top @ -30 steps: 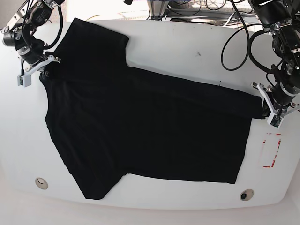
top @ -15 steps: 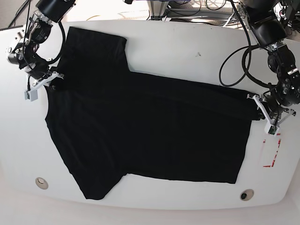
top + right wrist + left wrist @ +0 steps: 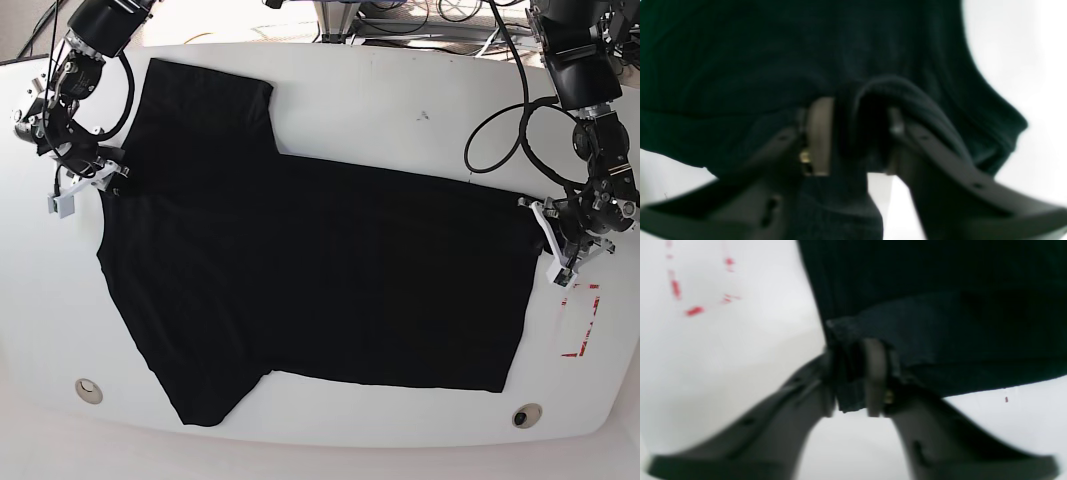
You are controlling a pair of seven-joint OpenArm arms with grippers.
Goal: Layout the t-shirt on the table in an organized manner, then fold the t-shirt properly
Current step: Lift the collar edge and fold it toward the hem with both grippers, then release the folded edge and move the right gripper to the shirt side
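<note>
The black t-shirt [image 3: 300, 270] lies spread flat on the white table [image 3: 400, 110], with one sleeve toward the back left and one toward the front left. My left gripper [image 3: 553, 245] is at the shirt's right hem corner. In the left wrist view its jaws [image 3: 851, 373] stand slightly apart with the hem of the t-shirt [image 3: 940, 290] loose between them. My right gripper [image 3: 95, 185] is at the shirt's left edge. In the right wrist view its jaws [image 3: 857, 133] are parted around a raised fold of the t-shirt [image 3: 740, 50].
A red dashed rectangle [image 3: 580, 320] is marked on the table just right of the hem, also visible as red dashes [image 3: 693, 310] in the left wrist view. Two small round holes [image 3: 88, 389] [image 3: 526, 415] sit near the front edge. Cables hang behind the table.
Both grippers' jaws have parted from a tight pinch on the cloth. The right-side hem corner has moved lower and is still between the jaws. The left-side gripper shifted slightly down and left.
</note>
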